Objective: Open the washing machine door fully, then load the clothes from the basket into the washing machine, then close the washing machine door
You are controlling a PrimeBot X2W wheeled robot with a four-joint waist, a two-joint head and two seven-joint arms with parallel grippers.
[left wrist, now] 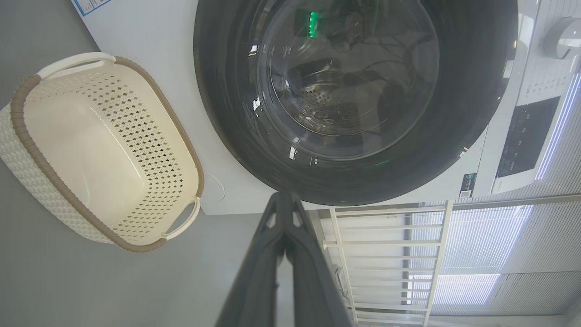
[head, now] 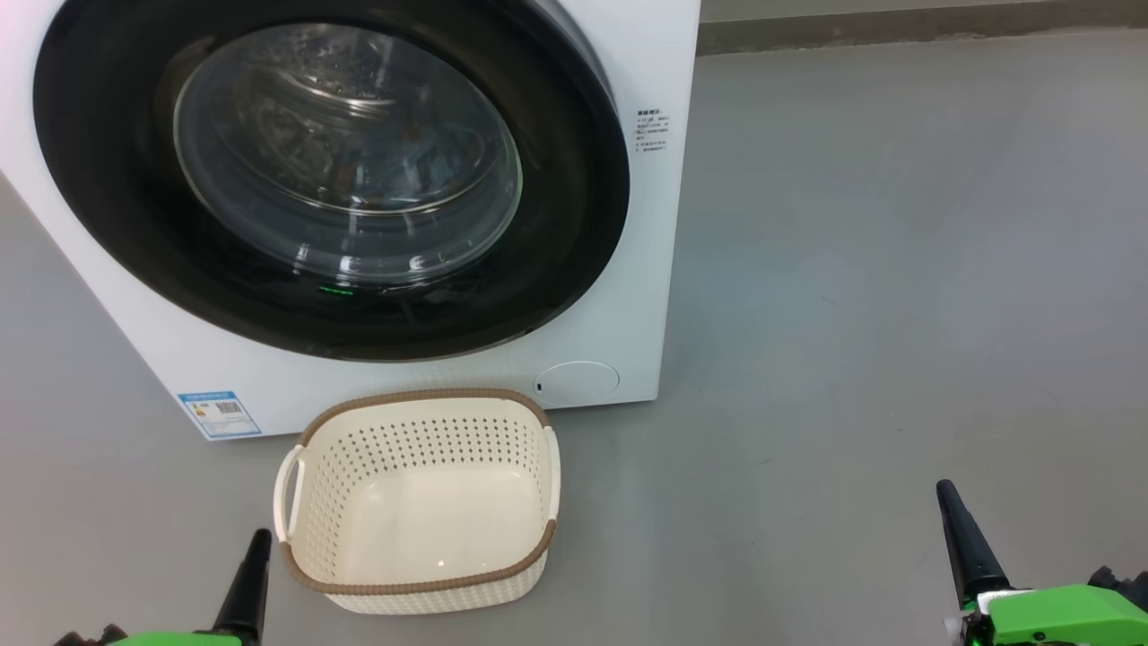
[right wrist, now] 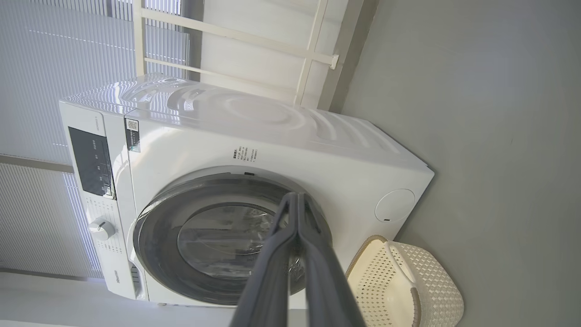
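Observation:
The white washing machine (head: 641, 269) stands ahead on the floor, and its round black-rimmed washing machine door (head: 108, 206) sits flat against the front. Dim shapes show behind the glass bowl; the clothes are hidden. The cream basket (head: 421, 395) with its brown rim rests on the floor just before the machine, and nothing lies inside it. My left gripper (head: 260, 536) is shut at the basket's near left corner, clear of it. Far to the right, over bare floor, my right gripper (head: 943, 486) is shut too. The wrist views show each gripper (left wrist: 283, 195) (right wrist: 296, 195) with fingers pressed together, facing the door (left wrist: 454, 113) (right wrist: 154, 227).
Grey floor (head: 897, 269) stretches to the right of the machine up to a wall skirting (head: 897, 27). A round service flap (head: 578, 379) and a blue label (head: 218, 413) mark the machine's lower front. White rails (left wrist: 386, 245) and window blinds (right wrist: 81, 45) stand behind the machine.

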